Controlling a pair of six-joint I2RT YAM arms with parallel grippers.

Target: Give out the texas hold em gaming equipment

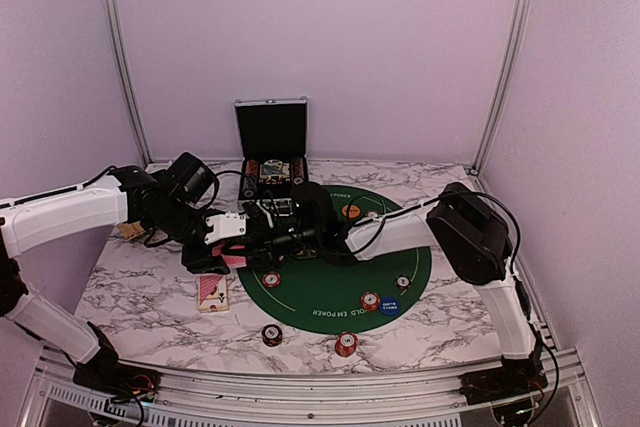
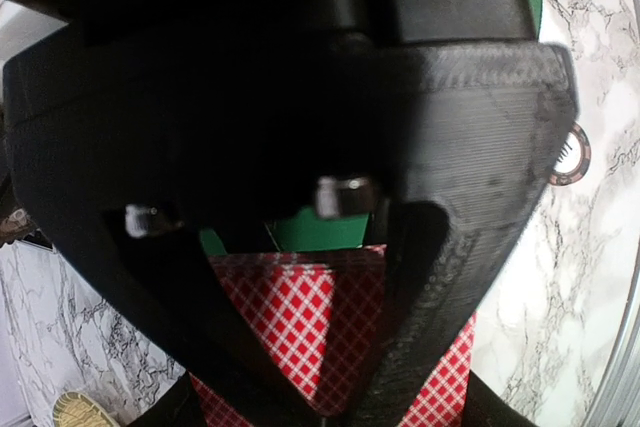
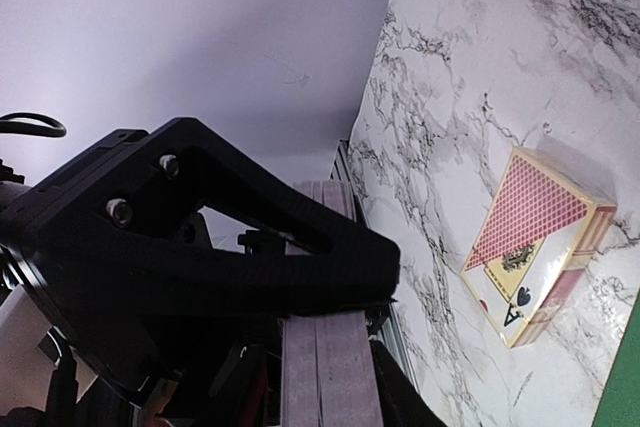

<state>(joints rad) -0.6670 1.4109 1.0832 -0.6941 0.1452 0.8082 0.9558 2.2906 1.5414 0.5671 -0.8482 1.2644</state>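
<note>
Red-checked playing cards (image 2: 300,317) sit between the fingers of my left pincer (image 1: 233,250). It is pressed in on their two side edges, and their backs face my left wrist camera. Right in front of that pincer, blocking most of its view, is the black bulk of my right pincer (image 1: 268,235). The two meet tip to tip above the rim of the green mat (image 1: 330,322).

From my right wrist the same cards show edge-on as a pinkish stack running past one black finger (image 3: 300,267). I cannot tell whether my right pincer is pinching that stack or spread clear of it.

A card pack (image 1: 212,290) lies flat on the marble table (image 1: 140,297), near my left pincer on the side toward my bases. A lone chip (image 1: 271,280) rests on the mat just under the meeting pincers. Farther toward my bases, off the mat, stand a dark chip stack (image 1: 271,334) and a red chip stack (image 1: 346,344).

Out along my right forearm, well apart from the pincers, another chip (image 1: 370,300) lies just beside the blue disc (image 1: 389,306). The orange disc (image 1: 351,211) lies on the mat on the far side of that forearm. Behind both pincers the black case (image 1: 271,142) stands open.
</note>
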